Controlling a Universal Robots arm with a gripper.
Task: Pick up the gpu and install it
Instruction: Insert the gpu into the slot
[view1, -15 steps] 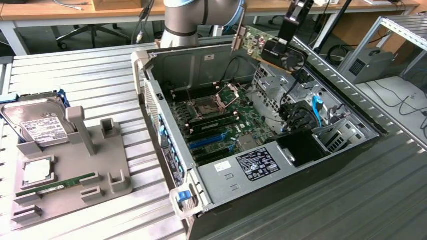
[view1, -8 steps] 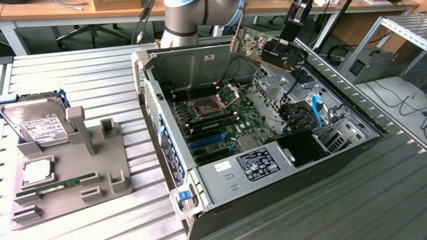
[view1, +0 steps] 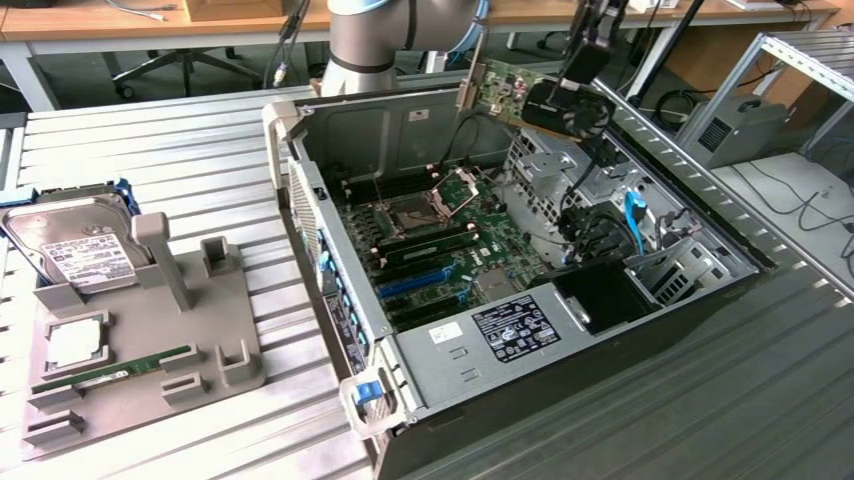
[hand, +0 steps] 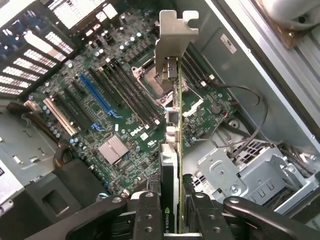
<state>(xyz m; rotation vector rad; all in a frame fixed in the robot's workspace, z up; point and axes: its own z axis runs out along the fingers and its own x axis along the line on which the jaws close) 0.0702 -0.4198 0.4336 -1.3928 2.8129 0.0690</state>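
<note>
Gripper (hand: 172, 221) is partly closed and clamped on the gpu (hand: 173, 117), which sits edge-on between the fingers with its metal bracket at the end away from the gripper. The card hangs in the air above the far end of the open computer case (view1: 304, 190) (over the motherboard (hand: 125, 132), not touching it).

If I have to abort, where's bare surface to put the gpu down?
Bare ribbed table left of the computer case in the exterior view, past the grey tray; another bare stretch lower right of the case. Crowded: the tray around the hard drive, and the case interior.
</note>
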